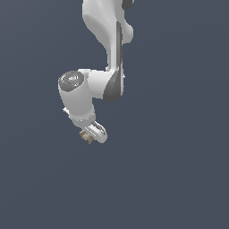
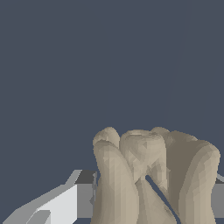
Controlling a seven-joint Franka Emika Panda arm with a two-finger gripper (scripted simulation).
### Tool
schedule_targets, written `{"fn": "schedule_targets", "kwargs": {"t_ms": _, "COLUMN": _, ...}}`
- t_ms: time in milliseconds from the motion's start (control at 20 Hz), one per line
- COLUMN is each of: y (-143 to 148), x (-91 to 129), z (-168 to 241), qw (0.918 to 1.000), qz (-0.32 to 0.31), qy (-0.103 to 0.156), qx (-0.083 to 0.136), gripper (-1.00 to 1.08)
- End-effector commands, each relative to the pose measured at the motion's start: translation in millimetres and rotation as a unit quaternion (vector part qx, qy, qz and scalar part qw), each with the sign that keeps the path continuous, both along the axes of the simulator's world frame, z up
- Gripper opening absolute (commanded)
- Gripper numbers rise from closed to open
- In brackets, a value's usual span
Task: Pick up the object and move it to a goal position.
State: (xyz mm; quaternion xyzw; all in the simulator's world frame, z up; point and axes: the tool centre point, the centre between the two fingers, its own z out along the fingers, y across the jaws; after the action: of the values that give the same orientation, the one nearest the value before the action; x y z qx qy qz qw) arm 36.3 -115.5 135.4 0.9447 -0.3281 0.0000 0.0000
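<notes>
Carrying the lump in our gripper, jaws pinching it; we judge slow, level travel avoids slipping.

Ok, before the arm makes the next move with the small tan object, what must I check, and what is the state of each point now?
1. Tan object sits at the gripper: ok.
2. Object fills the wrist view between grey fingers: ok.
3. Jaws firmly closed on it: cannot tell.
4. Object lifted off any surface: cannot tell, plain background.
5. Goal position visible: not ok, no marker in either view.
6. Obstacles near the arm: ok, none seen.
</notes>
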Motion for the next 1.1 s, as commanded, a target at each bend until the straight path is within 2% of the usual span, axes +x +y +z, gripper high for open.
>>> {"fn": "schedule_targets", "kwargs": {"t_ms": 0, "y": -11, "x": 4, "z": 25, "qw": 1.0000, "qz": 0.000, "qy": 0.000, "qx": 0.000, "gripper": -1.00}}
{"fn": "schedule_targets", "kwargs": {"t_ms": 500, "y": -45, "x": 22, "z": 105, "qw": 1.0000, "qz": 0.000, "qy": 0.000, "qx": 0.000, "gripper": -1.00}}
{"fn": "schedule_targets", "kwargs": {"t_ms": 1050, "y": -57, "x": 30, "z": 132, "qw": 1.0000, "qz": 0.000, "qy": 0.000, "qx": 0.000, "gripper": -1.00}}
